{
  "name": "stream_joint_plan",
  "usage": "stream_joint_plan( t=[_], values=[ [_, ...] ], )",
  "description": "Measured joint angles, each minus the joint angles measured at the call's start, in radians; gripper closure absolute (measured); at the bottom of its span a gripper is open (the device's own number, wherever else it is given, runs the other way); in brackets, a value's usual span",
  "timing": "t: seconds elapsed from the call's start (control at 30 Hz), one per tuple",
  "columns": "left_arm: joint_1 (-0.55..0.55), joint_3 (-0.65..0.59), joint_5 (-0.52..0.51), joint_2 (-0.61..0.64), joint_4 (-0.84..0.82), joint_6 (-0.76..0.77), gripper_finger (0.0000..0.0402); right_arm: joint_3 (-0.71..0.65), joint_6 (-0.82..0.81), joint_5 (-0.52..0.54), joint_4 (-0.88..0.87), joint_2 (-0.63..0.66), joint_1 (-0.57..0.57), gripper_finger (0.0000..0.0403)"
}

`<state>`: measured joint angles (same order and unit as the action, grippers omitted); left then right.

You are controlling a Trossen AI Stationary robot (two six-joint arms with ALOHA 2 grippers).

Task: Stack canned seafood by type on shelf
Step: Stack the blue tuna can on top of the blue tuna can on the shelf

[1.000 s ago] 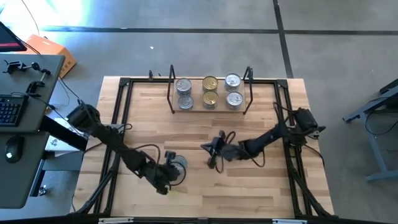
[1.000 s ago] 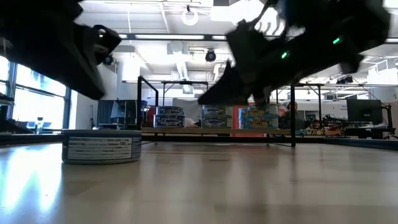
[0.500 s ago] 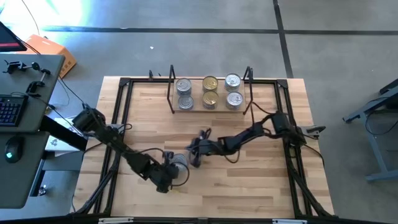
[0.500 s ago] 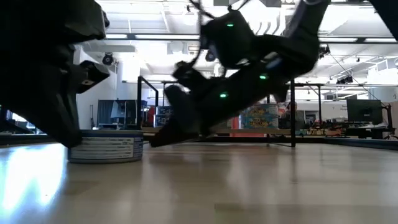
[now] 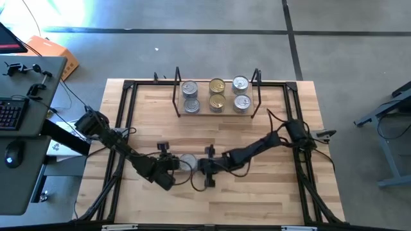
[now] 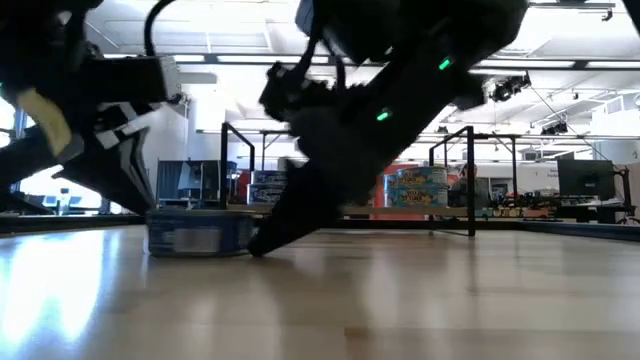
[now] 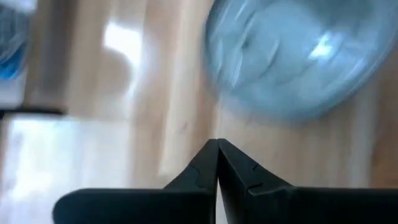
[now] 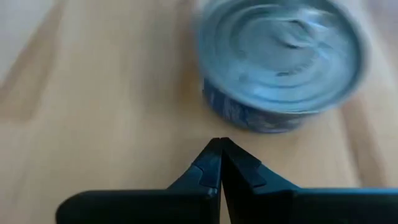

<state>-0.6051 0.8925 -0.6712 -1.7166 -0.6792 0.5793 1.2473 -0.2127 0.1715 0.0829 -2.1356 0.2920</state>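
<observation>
Tin [image 5: 188,161] on the bench [image 5: 270,199] is flanked from above by left hand [image 5: 172,163] and right hand [image 5: 207,168]. Both wrist views show fingers pressed together, empty; they should be parted before the tin is gripped for the shelf [image 5: 216,110].

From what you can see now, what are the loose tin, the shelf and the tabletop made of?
The loose tin looks like metal: its silver lid is shiny with pressed rings, above a printed blue side band. The shelf seems a light wood board with thin black wire ends, probably metal. The tabletop looks like pale wood strips joined side by side, with a smooth finish that reflects light.
</observation>
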Motion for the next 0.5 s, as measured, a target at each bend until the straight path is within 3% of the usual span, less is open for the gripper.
stream_joint_plan(
  t=[0.1, 0.3, 0.5],
  values=[
    [-0.008, -0.002, -0.019, 0.002, -0.092, 0.083, 0.0401, 0.0, 0.008, 0.019, -0.038, 0.008, 0.037, 0.0403],
    [-0.045, -0.002, -0.03, 0.008, -0.122, 0.172, 0.0401, 0.0, -0.05, 0.127, -0.061, 0.01, 0.071, 0.0403],
    [-0.103, -0.002, -0.099, 0.008, -0.107, 0.309, 0.0401, -0.139, -0.046, 0.162, 0.215, 0.009, 0.076, 0.0403]
  ],
)
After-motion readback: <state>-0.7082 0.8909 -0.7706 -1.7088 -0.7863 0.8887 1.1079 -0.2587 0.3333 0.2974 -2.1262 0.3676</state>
